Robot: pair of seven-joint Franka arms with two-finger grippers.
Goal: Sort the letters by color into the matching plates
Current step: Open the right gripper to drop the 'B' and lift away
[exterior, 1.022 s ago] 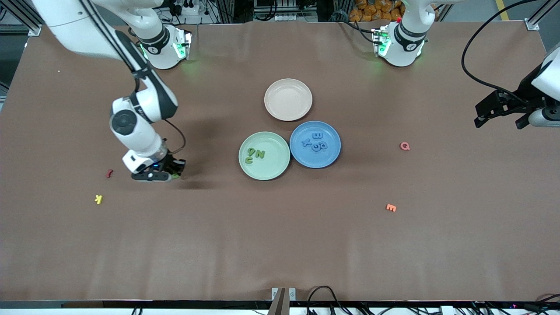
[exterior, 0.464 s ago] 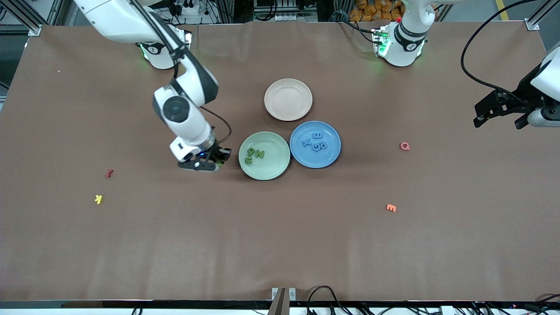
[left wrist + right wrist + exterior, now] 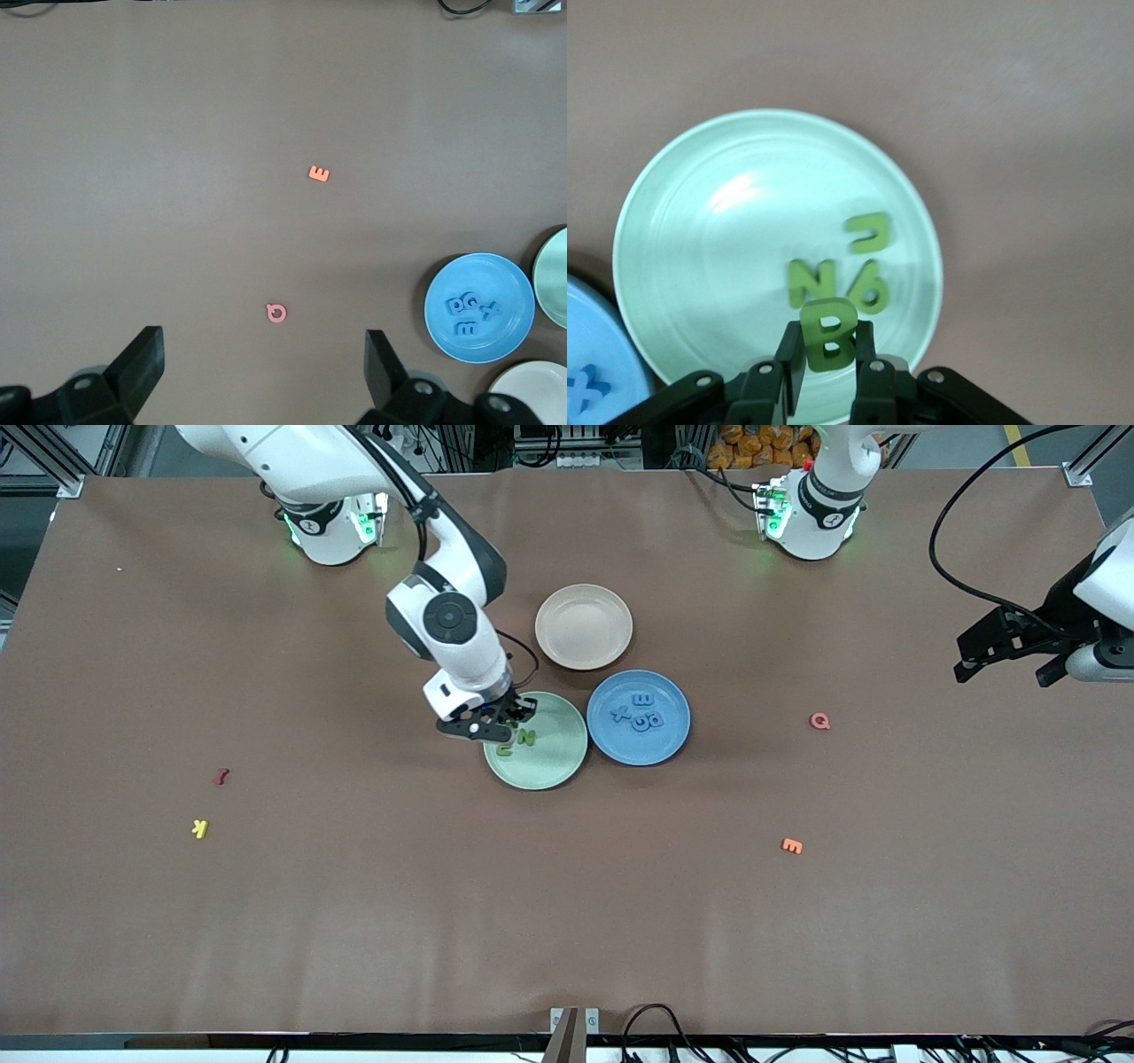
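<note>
My right gripper (image 3: 507, 722) (image 3: 828, 350) is shut on a green letter B (image 3: 830, 332) and hangs over the rim of the pale mint green plate (image 3: 554, 766) (image 3: 700, 266), on the side toward the right arm's end of the table. Three green letters (image 3: 518, 741) (image 3: 850, 266) lie in that plate, partly hidden by the gripper in the front view. The blue plate (image 3: 669, 740) (image 3: 514, 288) beside it holds several blue letters (image 3: 640, 712) (image 3: 469, 314). My left gripper (image 3: 1010, 651) (image 3: 264, 372) waits open in the air at the left arm's end of the table.
A beige-pink plate (image 3: 567, 651) sits farther from the front camera than the two plates. Loose letters lie about: a pink Q (image 3: 819, 721) (image 3: 276, 312), an orange E (image 3: 791, 846) (image 3: 319, 173), a red letter (image 3: 221, 776) and a yellow Y (image 3: 200, 828).
The right arm has carried the green letter across the table from near the red letter to over the green plate. The left arm has hardly moved.
</note>
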